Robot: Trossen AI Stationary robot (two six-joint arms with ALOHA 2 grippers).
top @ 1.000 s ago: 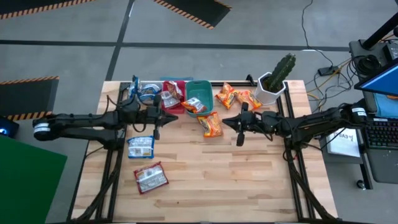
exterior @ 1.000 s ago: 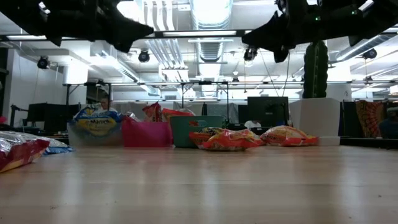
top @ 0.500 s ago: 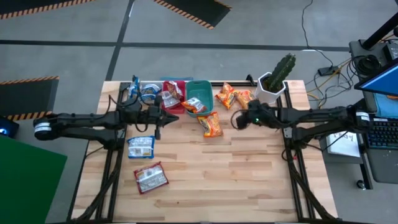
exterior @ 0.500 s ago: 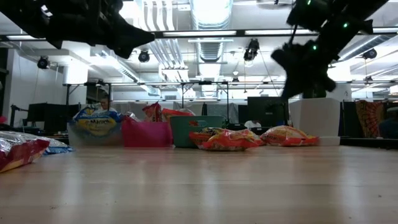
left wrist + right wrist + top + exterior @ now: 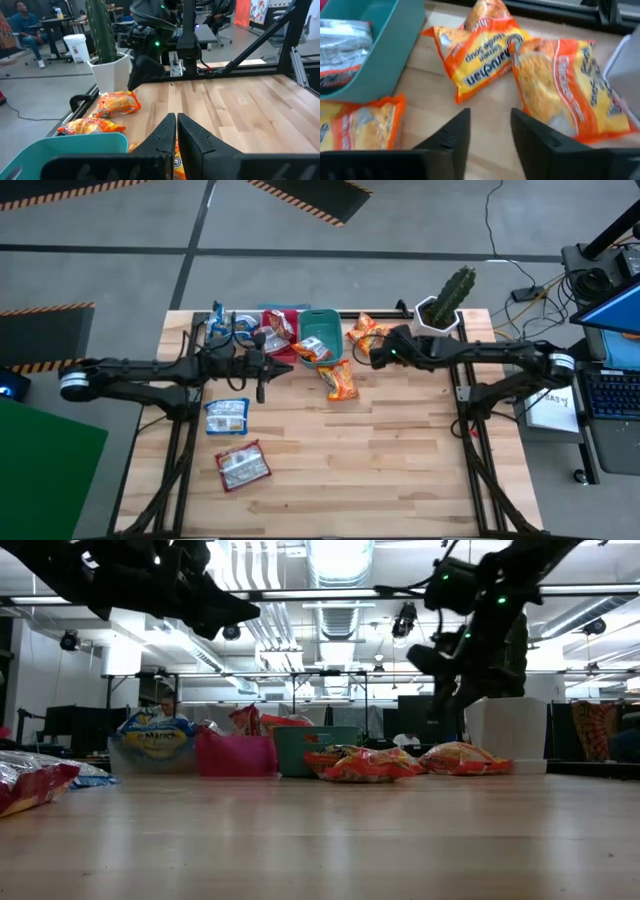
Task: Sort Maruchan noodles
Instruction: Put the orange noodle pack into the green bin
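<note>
Right gripper [image 5: 378, 356] had swung from mid-table toward the back edge, fingers apart, hovering over two orange noodle packets [image 5: 540, 80] beside the cactus pot [image 5: 436, 326]; likely next pick; left gripper [image 5: 262, 370], fingers together, waited near the teal bin [image 5: 326, 316].

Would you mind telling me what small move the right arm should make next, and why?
Probably lower the right gripper onto the orange packet by the white pot. Its fingers are open and hover just above that packet, which lies loose on the table, outside the teal bin.
</note>
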